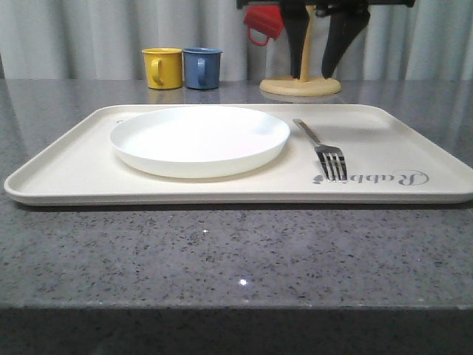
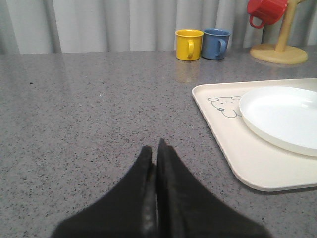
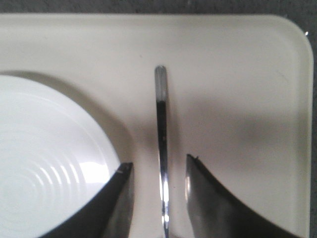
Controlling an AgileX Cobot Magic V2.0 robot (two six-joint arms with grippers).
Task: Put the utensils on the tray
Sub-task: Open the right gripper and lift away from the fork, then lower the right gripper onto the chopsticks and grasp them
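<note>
The cream tray (image 1: 74, 174) lies across the table with the round white plate (image 1: 199, 137) on its left half. A silver fork (image 1: 325, 151) rests on the tray right of the plate, tines toward the front edge. My right gripper (image 1: 313, 76) hangs open above the fork's handle end. In the right wrist view the fork handle (image 3: 161, 114) runs between the spread fingers of that gripper (image 3: 159, 160) without touching them, with the plate (image 3: 44, 163) beside it. My left gripper (image 2: 154, 145) is shut on nothing, over bare table left of the tray (image 2: 223, 139).
A yellow mug (image 1: 162, 68) and a blue mug (image 1: 202, 68) stand behind the tray at the back. A red mug (image 1: 264, 24) hangs on a wooden mug stand (image 1: 299, 86) at the back right. Grey stone table (image 1: 222, 259) stretches in front of the tray.
</note>
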